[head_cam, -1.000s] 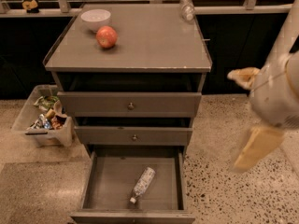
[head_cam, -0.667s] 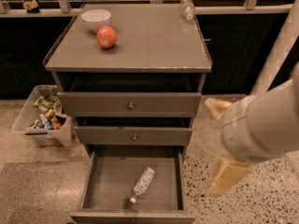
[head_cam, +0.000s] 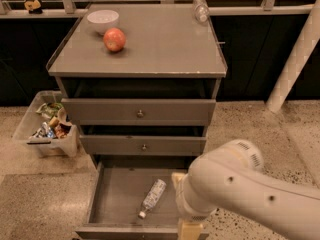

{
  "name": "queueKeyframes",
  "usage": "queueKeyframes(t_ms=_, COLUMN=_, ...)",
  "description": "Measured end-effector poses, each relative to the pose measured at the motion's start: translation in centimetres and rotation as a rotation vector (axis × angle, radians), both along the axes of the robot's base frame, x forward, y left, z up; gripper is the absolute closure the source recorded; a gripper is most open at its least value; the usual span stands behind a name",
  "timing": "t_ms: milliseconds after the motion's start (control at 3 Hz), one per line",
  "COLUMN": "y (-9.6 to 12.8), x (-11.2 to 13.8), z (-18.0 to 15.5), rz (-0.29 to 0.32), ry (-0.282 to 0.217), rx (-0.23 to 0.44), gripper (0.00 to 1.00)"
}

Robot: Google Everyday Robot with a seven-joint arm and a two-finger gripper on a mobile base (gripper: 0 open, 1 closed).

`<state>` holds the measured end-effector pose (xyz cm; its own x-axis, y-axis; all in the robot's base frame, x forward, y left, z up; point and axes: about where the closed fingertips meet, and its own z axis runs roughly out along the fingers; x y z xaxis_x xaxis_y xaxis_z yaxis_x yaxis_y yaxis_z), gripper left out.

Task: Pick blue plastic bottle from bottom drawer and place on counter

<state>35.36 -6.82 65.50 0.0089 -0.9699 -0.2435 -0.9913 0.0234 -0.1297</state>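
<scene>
Blue bottle (head_cam: 152, 198) in drawer (head_cam: 117, 196), left of end effector (head_cam: 183, 205)

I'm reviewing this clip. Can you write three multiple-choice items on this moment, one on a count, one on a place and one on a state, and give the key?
1. How many things sit on the counter? A) one B) five C) three
2. Where is the white-capped bottle? A) on the counter B) in the bottom drawer C) in the gripper
3. The bottom drawer is: A) pulled open B) shut C) lifted out

Key:
1 C: a bowl, an apple and a clear bottle are on the counter.
2 B: the white-capped bottle lies on the drawer's floor, and the gripper hangs low by the drawer's front right corner.
3 A: the drawer's floor is in plain view.
</scene>
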Motion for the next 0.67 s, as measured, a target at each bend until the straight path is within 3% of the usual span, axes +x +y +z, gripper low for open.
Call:
queueKeyframes(t_ms=333, y=-3.0, x=-4.7, z=-12.6, rz=0.038, ry=0.216, rx=-0.116, gripper=0.00)
queueKeyframes(t_ms=667, y=-5.5, x=-7.7, z=-17.4, rz=0.058, ry=0.323, rx=-0.199, gripper=0.00)
